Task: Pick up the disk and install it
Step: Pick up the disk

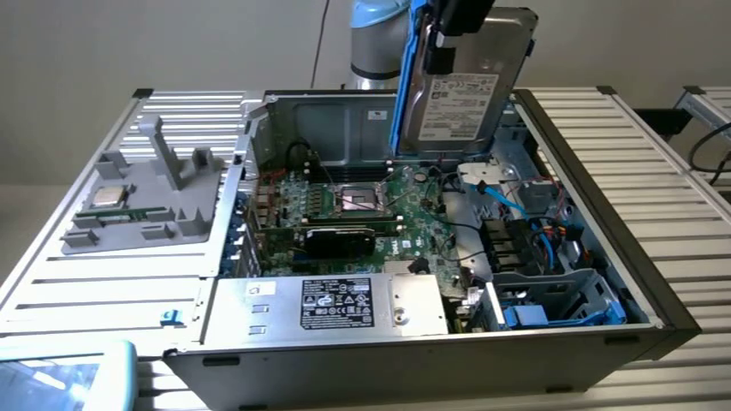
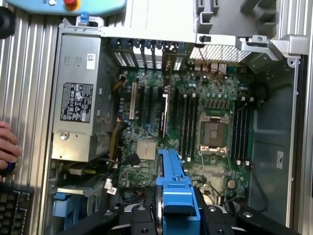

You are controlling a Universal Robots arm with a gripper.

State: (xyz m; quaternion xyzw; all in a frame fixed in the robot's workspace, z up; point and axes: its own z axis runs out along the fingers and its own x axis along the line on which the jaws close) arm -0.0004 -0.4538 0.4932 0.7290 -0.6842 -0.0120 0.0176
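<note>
The claw is pinching the disk by its top edge, with one dark finger on each flat side. The disk hangs upright above the far end of the open computer case. Its white barcode label faces the exterior view, and the blue plastic frame runs down the edge toward that view's left. In the wrist view the blue frame shows end-on between the claw's fingers, with the green circuit board well below it. The case lies on its side in the middle of the slatted metal bench, lid off. Inside it, the empty processor socket sits near the middle of the board. A silver box with a black label fills the near end. A grey metal cage with blue cables beside it stands in the case's near corner at the exterior view's right. Toward the bench edge at the exterior view's left rests a grey plastic holder carrying a small square silver chip. The wrist view also shows a person's hand beside the case, next to a black keyboard, and a red button on a pale blue housing.
</note>
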